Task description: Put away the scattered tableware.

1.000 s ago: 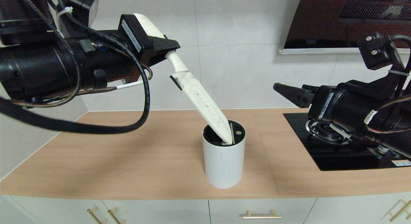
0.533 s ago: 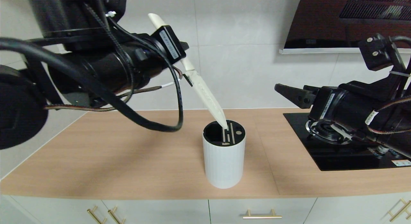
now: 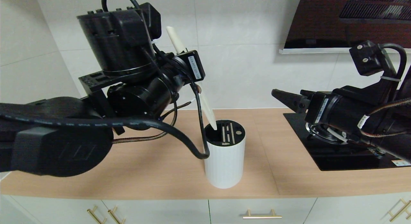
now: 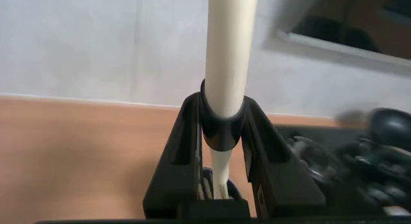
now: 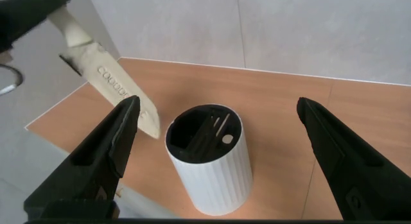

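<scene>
A long wooden counter (image 3: 128, 172) runs along a white tile wall (image 3: 244, 73), with white drawers (image 3: 260, 212) under its front edge. A thick black cable (image 3: 179, 137) from the left arm hangs down and loops in front of the left side of the white knife holder (image 3: 224, 163).

The left arm comes in from the left, high over the counter, and its wrist is about level. The left gripper (image 4: 221, 112) pinches the pale handle of the knife (image 3: 208, 112), one finger on each side. The knife slants down to the right. Its tip is right at the left rim of the holder's black top; I cannot tell if it is inside.

The holder stands upright near the front edge of the counter, about the middle.

The right arm reaches in level from the right, above the black stove (image 3: 337, 158) at the counter's right end. The right gripper (image 5: 217, 108) points at the holder with its jaws spread wide and holds nothing. A dark hood (image 3: 337, 21) hangs above.
</scene>
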